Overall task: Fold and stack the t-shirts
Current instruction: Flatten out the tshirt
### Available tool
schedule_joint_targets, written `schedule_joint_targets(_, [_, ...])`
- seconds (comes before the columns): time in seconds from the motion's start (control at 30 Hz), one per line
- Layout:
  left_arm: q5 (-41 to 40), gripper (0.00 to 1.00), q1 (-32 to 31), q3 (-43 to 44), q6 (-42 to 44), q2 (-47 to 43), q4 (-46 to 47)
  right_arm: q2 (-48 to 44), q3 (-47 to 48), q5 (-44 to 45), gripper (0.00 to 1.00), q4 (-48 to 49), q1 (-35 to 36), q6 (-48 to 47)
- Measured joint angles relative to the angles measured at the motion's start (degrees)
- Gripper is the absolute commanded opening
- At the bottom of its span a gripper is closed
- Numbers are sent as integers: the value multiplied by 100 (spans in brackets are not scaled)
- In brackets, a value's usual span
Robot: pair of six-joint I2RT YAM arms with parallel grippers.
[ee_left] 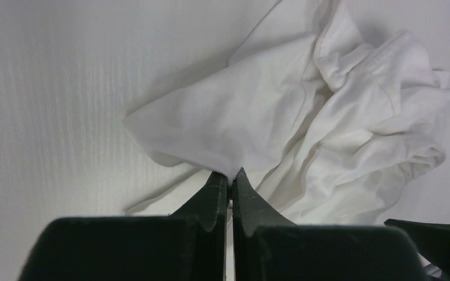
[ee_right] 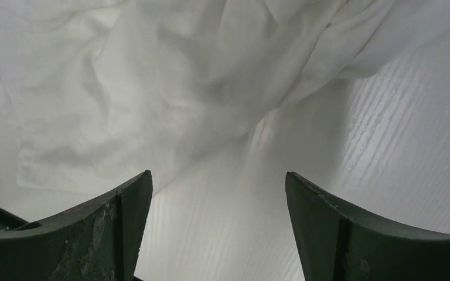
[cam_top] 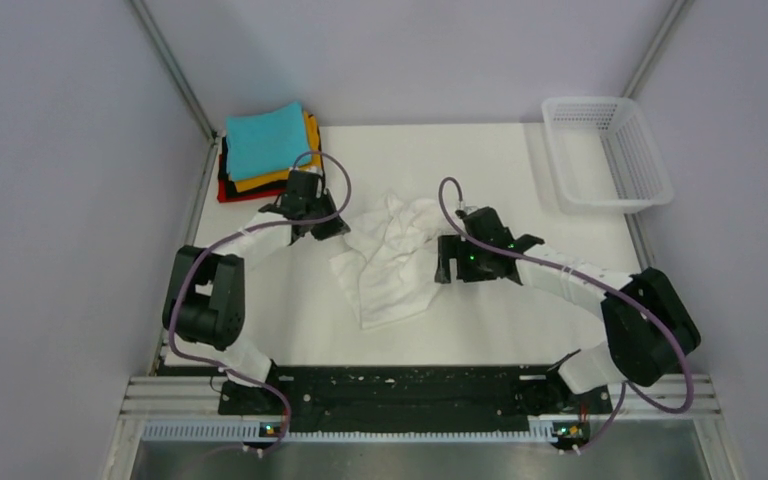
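While the table (cam_top: pixel 260 330) holds a crumpled white shirt (cam_top: pixel 390 265) at its middle, a basket (cam_top: pixel 610 150) sits far right and a stack of folded shirts (cam_top: pixel 265 145) far left. The left gripper (ee_left: pixel 232 178) is pinched tight on the white shirt's edge; the right gripper (ee_right: pixel 218 178) gapes wide, empty, just beside the cloth.

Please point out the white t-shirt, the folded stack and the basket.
white t-shirt (cam_top: pixel 390 265): top external view, middle of crumpled cloth.
folded stack (cam_top: pixel 265 140): top external view, teal top shirt.
basket (cam_top: pixel 615 203): top external view, its near rim.
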Motion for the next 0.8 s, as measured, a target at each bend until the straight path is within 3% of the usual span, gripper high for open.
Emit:
schedule_joint_targets(0.1, [-20, 0, 0, -2, -2, -186, 2, 275, -70, -146, 74, 328, -2, 262])
schedule_joint_targets(0.13, [-22, 0, 0, -2, -7, -234, 4, 367, -70, -175, 67, 452, 0, 337])
schedule_joint_targets(0.2, [-39, 0, 0, -2, -17, -302, 2, 621, -57, -225, 41, 750, 0, 474])
schedule_joint_targets(0.27, [-90, 0, 0, -2, -13, -354, 2, 866, -55, -238, 7, 962, 0, 595])
schedule_joint_targets(0.3, [-136, 0, 0, -2, -9, -376, 0, 953, -55, -223, 0, 1027, 0, 625])
schedule_joint_targets(0.47, [-494, 0, 46, 131, 66, -553, -208, 994, 181, 413, 0, 658, -46, 610])
schedule_joint_targets(0.63, [-946, 0, 160, 490, 177, -1067, -238, 114, 442, 699, 0, 203, -704, 232])
schedule_joint_targets(0.8, [-1010, 0, 122, 909, 323, -1812, 214, -632, 1908, 1021, 0, -411, -1130, -514])
